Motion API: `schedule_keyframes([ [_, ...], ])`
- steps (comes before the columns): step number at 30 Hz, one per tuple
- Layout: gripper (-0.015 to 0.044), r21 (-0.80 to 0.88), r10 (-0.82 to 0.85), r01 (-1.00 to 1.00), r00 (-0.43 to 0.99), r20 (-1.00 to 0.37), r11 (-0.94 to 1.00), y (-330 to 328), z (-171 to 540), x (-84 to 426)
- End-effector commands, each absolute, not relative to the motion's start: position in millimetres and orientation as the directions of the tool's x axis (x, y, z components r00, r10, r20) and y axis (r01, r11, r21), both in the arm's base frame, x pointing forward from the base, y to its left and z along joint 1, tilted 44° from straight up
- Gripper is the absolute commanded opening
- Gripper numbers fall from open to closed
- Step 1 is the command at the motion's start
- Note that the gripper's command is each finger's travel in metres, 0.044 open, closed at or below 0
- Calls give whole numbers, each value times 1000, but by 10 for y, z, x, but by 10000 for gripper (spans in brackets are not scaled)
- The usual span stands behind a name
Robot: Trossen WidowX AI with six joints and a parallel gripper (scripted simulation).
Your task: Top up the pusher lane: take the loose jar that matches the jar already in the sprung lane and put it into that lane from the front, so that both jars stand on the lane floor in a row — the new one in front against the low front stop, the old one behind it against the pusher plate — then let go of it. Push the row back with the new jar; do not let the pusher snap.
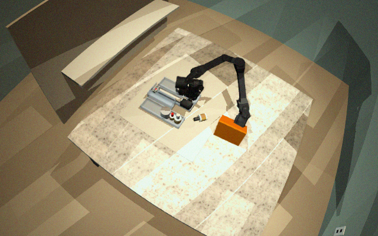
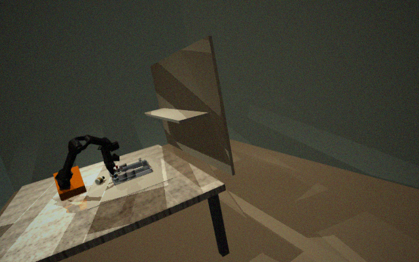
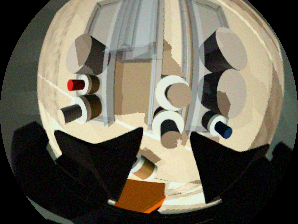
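Note:
My gripper (image 3: 167, 133) (image 2: 112, 172) is open over the front end of the sprung lane, its fingertips on either side of the front jar with nothing gripped. The front jar (image 3: 170, 126) has a white shoulder and a dark cap side with a brownish top, and looks upright. The rear jar (image 3: 178, 94), with the same white shoulder and brownish cap top, stands directly behind it in the same lane. Whether they touch is hard to tell. The pusher plate and low front stop cannot be made out clearly. In the top view the arm hides both jars.
A brown jar with a dark cap (image 1: 203, 117) (image 2: 99, 180) (image 3: 145, 168) lies on its side in front of the trays. The left tray holds a wide jar (image 1: 166, 112) (image 3: 86, 54), a red-capped jar (image 1: 172, 116) (image 3: 75, 85) and a dark-capped jar (image 1: 177, 119) (image 3: 70, 114). Two wide jars and a blue-capped jar (image 3: 220, 126) stand at right.

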State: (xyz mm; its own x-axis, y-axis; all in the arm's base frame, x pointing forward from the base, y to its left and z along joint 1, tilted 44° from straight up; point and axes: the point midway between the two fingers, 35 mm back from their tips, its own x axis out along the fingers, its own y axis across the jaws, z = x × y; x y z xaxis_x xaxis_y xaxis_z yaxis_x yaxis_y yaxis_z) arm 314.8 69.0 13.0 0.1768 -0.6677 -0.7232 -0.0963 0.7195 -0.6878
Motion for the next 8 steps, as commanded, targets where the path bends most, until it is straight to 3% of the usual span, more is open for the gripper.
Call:
schedule_keyframes([
  [1,274,-684,-664,-98,175,-727,723,690,128,3032],
  [8,274,-684,-664,-99,174,-727,723,651,113,2789],
])
